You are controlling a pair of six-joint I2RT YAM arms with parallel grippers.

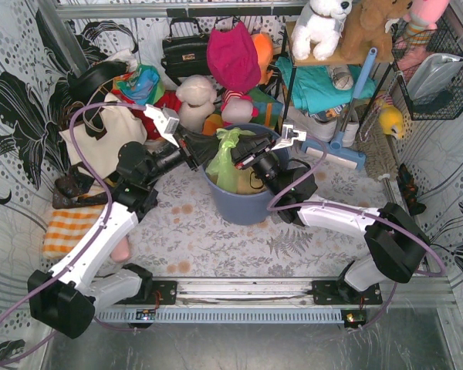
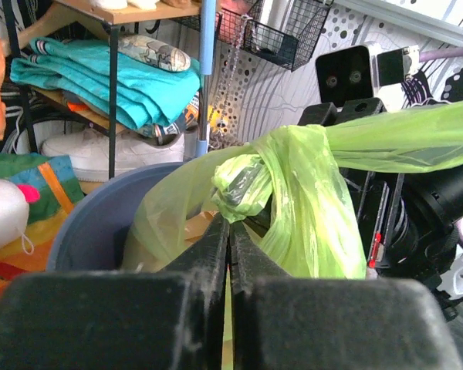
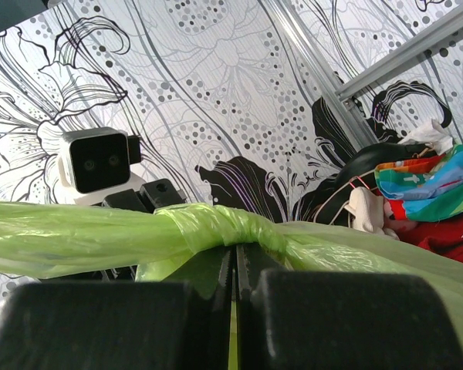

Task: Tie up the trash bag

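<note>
The trash bag point(image 1: 227, 163) is thin light-green film standing up out of the blue-grey bin point(image 1: 247, 204). Its top is gathered into a twisted knot point(image 2: 245, 183), which also shows in the right wrist view point(image 3: 224, 223). My left gripper point(image 1: 213, 149) reaches in from the left and is shut on a strand of the film just below the knot point(image 2: 230, 225). My right gripper point(image 1: 236, 156) reaches in from the right and is shut on the film under the knot point(image 3: 235, 256). A strand of film is stretched taut from the knot out past the grippers point(image 2: 401, 135). Orange-tan paper point(image 2: 191, 228) shows inside the bag.
Plush toys point(image 1: 197, 100), handbags point(image 1: 184, 52) and a tote bag point(image 1: 108, 139) crowd the floor behind the bin. A shelf with teal cloth point(image 1: 316, 85) and a blue-handled mop point(image 1: 347, 150) stand at the back right. An orange checked cloth point(image 1: 69, 227) lies at the left.
</note>
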